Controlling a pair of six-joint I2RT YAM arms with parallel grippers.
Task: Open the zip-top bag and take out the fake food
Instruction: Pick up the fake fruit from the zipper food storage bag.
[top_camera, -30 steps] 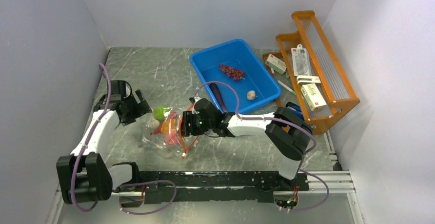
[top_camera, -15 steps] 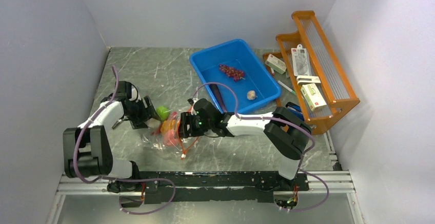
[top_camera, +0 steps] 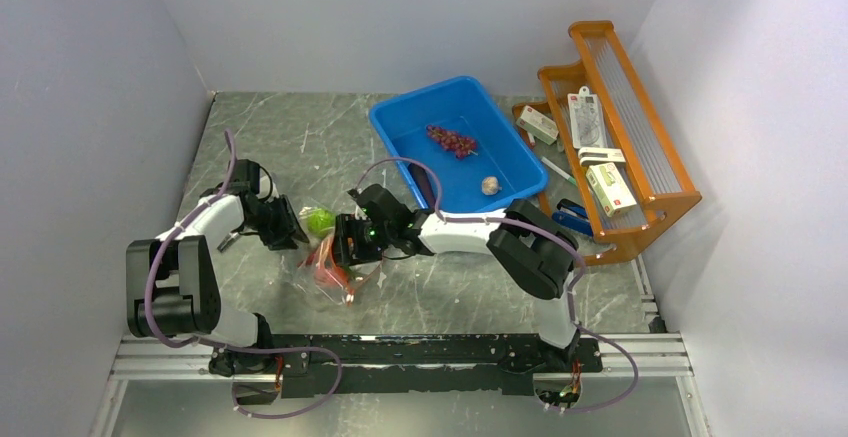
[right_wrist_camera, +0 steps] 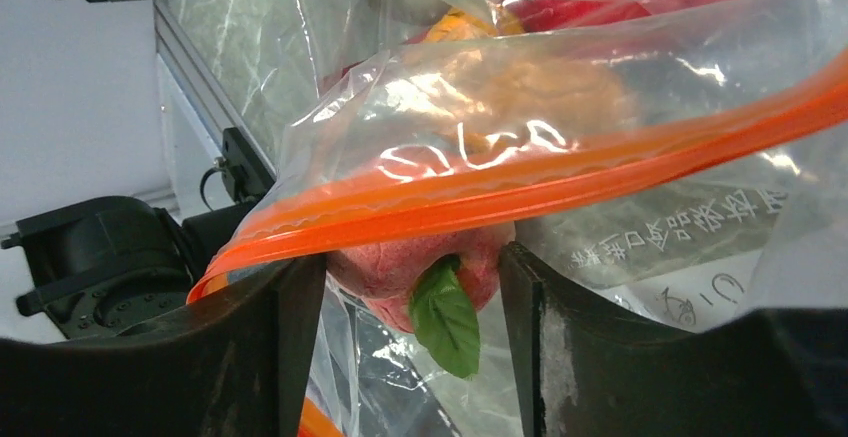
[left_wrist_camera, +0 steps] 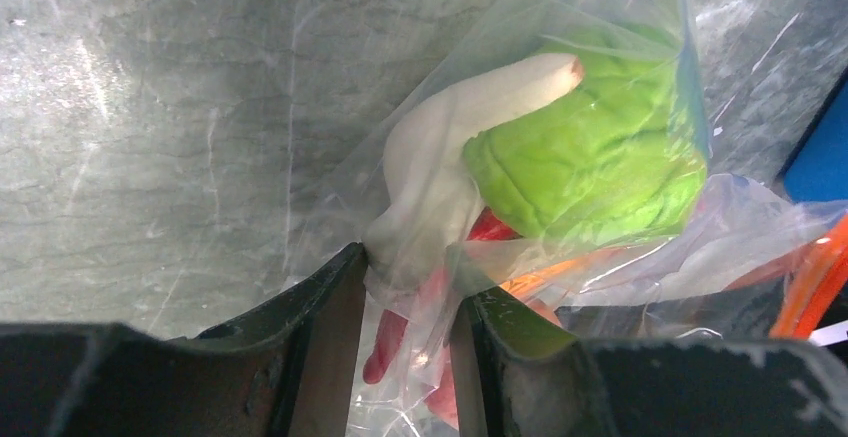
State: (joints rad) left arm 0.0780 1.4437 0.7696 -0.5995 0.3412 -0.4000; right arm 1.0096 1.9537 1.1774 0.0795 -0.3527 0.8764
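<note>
**Two grippers working the bag (top_camera: 325, 275) from opposite sides.**
The left gripper (left_wrist_camera: 410, 277) is closing its jaws around a fold of clear film, apparently to brace the bag, with the green ball (left_wrist_camera: 590, 157) lying just ahead of its fingertips. The right gripper (right_wrist_camera: 412, 267) is reaching past the zip strip (right_wrist_camera: 520, 192), its jaws straddling the peach (right_wrist_camera: 380, 267). Whether they are pressing it cannot be told.

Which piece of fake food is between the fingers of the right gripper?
The pink-red peach: it alone sits there, just below the orange zip strip of the zip-top bag. The green ball lies by the left gripper.
</note>
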